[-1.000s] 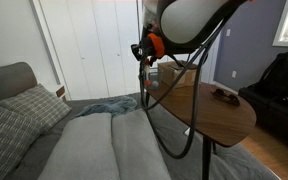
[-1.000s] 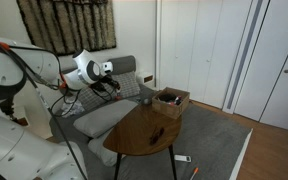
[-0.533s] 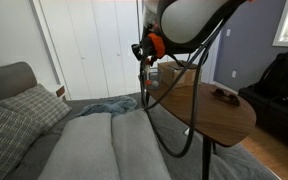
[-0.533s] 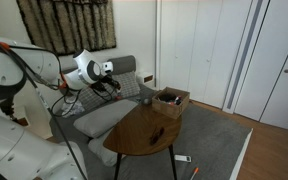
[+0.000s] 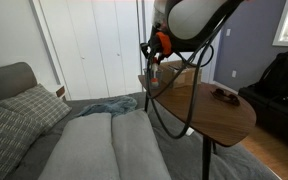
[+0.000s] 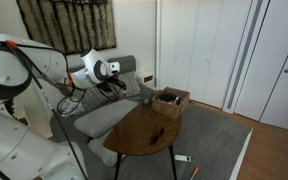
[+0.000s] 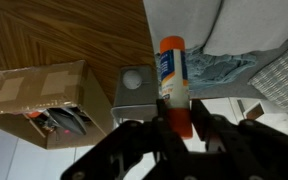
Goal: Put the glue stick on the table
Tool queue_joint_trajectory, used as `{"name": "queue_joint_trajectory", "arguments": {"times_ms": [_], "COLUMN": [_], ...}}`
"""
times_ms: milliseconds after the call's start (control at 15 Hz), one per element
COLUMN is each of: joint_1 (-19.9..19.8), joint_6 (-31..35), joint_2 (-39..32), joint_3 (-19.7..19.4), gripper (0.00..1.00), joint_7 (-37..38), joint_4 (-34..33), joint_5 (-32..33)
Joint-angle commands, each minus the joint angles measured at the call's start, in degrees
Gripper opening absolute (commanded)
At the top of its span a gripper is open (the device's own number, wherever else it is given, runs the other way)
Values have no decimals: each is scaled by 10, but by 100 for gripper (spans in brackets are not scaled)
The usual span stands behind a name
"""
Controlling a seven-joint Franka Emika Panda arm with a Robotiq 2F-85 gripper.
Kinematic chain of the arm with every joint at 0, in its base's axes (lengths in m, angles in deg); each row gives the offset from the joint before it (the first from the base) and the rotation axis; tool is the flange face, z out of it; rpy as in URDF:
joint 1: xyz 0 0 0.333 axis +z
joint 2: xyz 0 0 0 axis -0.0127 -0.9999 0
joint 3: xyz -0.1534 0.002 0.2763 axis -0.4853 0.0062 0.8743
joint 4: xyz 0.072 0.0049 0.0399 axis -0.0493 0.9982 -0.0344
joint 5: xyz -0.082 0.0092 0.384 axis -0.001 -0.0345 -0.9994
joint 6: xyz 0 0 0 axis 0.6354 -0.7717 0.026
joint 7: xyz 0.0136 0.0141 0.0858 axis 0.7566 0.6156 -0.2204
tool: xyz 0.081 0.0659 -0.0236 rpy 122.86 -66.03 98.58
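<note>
My gripper (image 7: 177, 118) is shut on the glue stick (image 7: 173, 75), a whitish cylinder with an orange cap and a red-orange base that stands out between the fingers. In the wrist view the dark brown wooden table (image 7: 64, 35) lies at the upper left, beside the stick. In both exterior views the gripper (image 5: 152, 64) (image 6: 120, 88) hangs in the air over the grey sofa, just off the near edge of the oval table (image 5: 227, 118) (image 6: 142, 132). The glue stick is too small to make out in the second one.
A crate (image 7: 44, 100) (image 6: 171, 99) with dark items stands at the table's end, with a small grey box (image 7: 136, 88) beside it. A flat dark object (image 5: 222, 95) lies on the tabletop. The grey sofa (image 5: 109, 145) with a patterned pillow (image 5: 24, 105) is below the arm.
The arm has carried the gripper and the glue stick a little toward the table. The grip is unchanged.
</note>
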Motion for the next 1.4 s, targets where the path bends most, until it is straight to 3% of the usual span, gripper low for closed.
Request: {"name": "queue_joint_trajectory", "arguments": {"times_ms": [0,200,400,667,733,933,1333], "joint_1": [4,-11,-36,-58,-87,-111,-94], "joint_6": [9,18,28,14,16,14,-15], "joint_2": [-27,-24,-10,8,18,26,22], "joint_3": [-51,-79,-88,-80,-53,-28,-36], "gripper": [7,7,7,7,7,7,7], "joint_7": [27,67,162,308,320,381,491], "joint_4": [10,31,57,86,93,104,103], "joint_5": [39,89,158,251,245,265,331]}}
